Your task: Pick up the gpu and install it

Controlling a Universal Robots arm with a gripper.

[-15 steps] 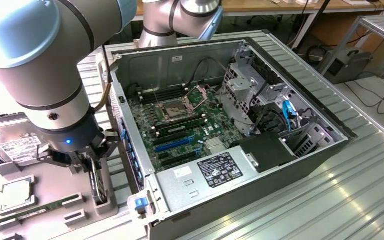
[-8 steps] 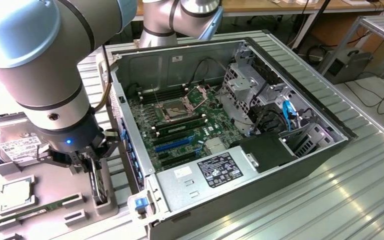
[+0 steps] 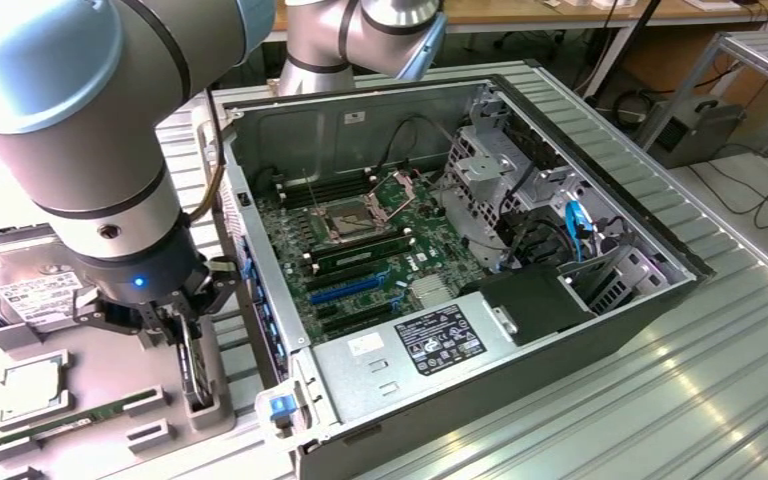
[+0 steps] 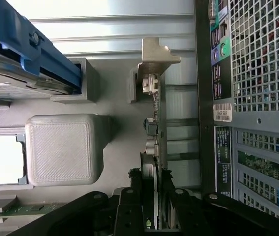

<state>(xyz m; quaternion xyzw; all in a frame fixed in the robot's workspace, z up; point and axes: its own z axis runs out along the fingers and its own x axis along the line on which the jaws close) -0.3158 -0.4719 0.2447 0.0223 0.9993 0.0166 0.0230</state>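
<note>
The gpu (image 3: 199, 375) stands on edge in a slot of the grey holder tray (image 3: 104, 350), to the exterior view's left of the open computer case (image 3: 598, 300). My gripper (image 3: 177, 335) is straight above it, its jaws down on either side of the card. In the wrist view the gpu (image 4: 155, 123) runs edge-on away from my gripper (image 4: 153, 196), with its silvery bracket (image 4: 156, 54) at the far end. The black fingers (image 4: 129, 206) press against both faces of the card, and the card still sits in its slot.
The tray also holds a hard drive (image 3: 24, 290), a CPU (image 3: 31, 385) and a green memory stick (image 3: 71, 420). Inside the case the motherboard (image 3: 357, 250) shows blue and black expansion slots (image 3: 351, 285). The case's rear wall (image 4: 247, 98) stands close beside the card.
</note>
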